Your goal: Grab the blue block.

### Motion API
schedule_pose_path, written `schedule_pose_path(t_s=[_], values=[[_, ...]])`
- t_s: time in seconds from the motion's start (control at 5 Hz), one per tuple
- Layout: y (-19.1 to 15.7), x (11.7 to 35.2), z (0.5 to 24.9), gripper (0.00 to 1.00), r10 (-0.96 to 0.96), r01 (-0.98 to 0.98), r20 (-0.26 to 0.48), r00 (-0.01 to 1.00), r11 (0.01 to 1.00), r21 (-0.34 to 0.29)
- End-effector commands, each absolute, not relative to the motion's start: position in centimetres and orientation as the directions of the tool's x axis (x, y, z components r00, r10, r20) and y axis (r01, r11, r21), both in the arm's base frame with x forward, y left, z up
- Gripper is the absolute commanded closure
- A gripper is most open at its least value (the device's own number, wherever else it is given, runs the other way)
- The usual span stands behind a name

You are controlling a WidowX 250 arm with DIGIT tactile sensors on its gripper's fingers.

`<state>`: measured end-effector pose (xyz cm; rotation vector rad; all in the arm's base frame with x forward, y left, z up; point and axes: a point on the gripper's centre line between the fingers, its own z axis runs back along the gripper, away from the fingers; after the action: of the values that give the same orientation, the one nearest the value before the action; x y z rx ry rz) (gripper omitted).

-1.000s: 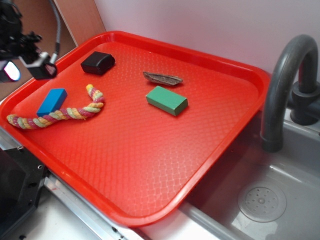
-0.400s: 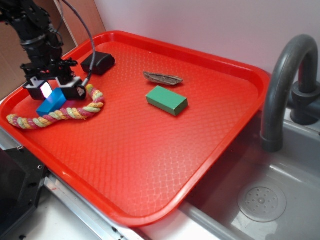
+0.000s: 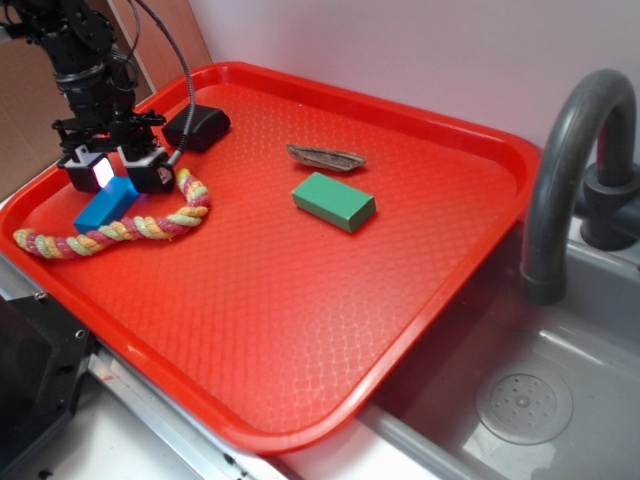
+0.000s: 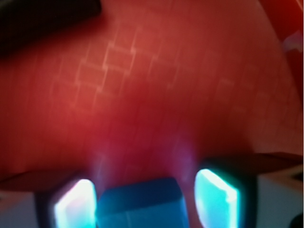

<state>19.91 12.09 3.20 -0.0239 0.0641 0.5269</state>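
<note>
The blue block [image 3: 104, 205] lies flat on the red tray [image 3: 300, 300] near its left edge, next to a braided rope. My gripper [image 3: 115, 172] stands low over the block's far end, open, one finger on each side of it. In the wrist view the blue block [image 4: 140, 204] fills the gap between my glowing fingertips [image 4: 216, 197]. The left pad sits close against the block and the right pad stands a little off it. The gripper [image 4: 146, 199] is not clamped on the block.
A multicoloured rope [image 3: 120, 225] curls along the block's near side. A black rounded block [image 3: 197, 126] sits just behind the gripper. A green block [image 3: 334, 200] and a grey-brown scrap [image 3: 325, 156] lie mid-tray. A grey faucet [image 3: 570, 170] and sink [image 3: 520, 400] are at right.
The gripper came in from the upper left and dropped over the blue block, then shifted slightly toward the block's far end. The block has not moved.
</note>
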Motion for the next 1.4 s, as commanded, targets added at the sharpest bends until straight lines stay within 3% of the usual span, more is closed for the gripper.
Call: schedule_pose_path(t_s=[0.0,0.2,0.4,0.6,0.8,1.0,1.2], values=[[12.0,19.6,2.5,1.00,0.495,-0.495,-0.037,0.868,0.869,0.019],[12.3,20.3,4.0,1.00,0.506,-0.506,-0.014,0.862,0.862,0.002],[12.9,20.9,9.1,1.00,0.534,-0.532,0.059,0.843,0.845,-0.057],[11.8,21.0,14.0,1.00,0.546,-0.520,0.150,0.824,0.835,-0.179],[8.4,20.7,19.0,1.00,0.465,-0.425,0.225,0.857,0.882,-0.204],[3.8,18.2,24.0,1.00,0.306,-0.243,0.260,0.916,0.938,-0.247],[0.2,17.0,28.5,1.00,0.229,-0.152,0.239,0.944,0.941,-0.303]])
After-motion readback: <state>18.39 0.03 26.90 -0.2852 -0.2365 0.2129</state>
